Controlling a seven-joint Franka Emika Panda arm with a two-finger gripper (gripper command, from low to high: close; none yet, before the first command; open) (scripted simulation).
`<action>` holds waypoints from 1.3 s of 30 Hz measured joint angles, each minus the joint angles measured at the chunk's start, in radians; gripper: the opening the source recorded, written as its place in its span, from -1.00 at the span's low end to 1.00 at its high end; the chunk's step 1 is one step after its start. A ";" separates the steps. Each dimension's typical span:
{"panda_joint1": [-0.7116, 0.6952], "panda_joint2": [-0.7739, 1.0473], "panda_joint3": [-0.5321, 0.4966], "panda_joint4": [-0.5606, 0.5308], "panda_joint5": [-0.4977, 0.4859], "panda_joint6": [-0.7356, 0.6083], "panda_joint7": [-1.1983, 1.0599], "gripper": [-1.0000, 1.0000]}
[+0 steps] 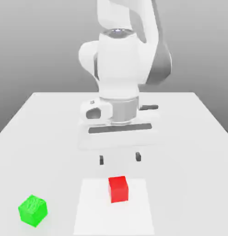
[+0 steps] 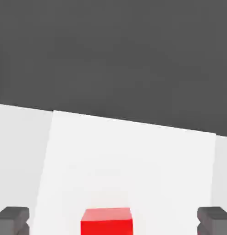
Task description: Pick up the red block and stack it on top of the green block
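The red block (image 1: 118,189) rests on a lighter white patch (image 1: 92,212) of the table, near the front in the exterior view. Off to the exterior view's left and a little nearer the front sits the green block (image 1: 32,210), apart from the red one. My gripper (image 1: 119,158) hangs open above the table just behind the red block, with nothing between its two dark fingertips (image 1: 102,160). In the hand view the red block (image 2: 106,221) lies between the two fingertips (image 2: 13,219), which stand wide apart.
The white table (image 1: 189,138) stretches around both blocks, with its far edge behind the arm. The arm's white body (image 1: 118,69) rises over the middle of the table. A grey backdrop lies beyond.
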 joint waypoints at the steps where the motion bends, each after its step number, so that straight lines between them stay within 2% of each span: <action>1: 0.001 0.036 0.000 -0.008 -0.003 0.027 -0.002 0.00; 7: -0.015 0.252 0.020 0.010 0.013 0.209 -0.017 0.00; 8: -0.018 0.275 0.024 0.013 0.015 0.229 -0.018 -1.00; 15: -0.020 0.274 0.025 0.013 0.011 0.227 -0.015 -1.00; 22: -0.024 0.059 0.017 -0.009 -0.007 0.034 -0.001 -1.00; 25: -0.048 0.073 -0.048 0.071 0.004 -0.034 0.001 -1.00; 27: -0.149 0.101 -0.098 0.141 0.017 -0.078 0.000 -1.00; 32: -0.278 0.180 -0.179 0.317 0.052 -0.175 -0.005 -1.00; 36: -0.313 0.307 -0.162 0.351 0.114 -0.085 -0.047 -1.00; 37: -0.320 0.338 -0.153 0.354 0.129 -0.058 -0.057 1.00; 39: -0.320 0.338 -0.153 0.354 0.129 -0.058 -0.057 1.00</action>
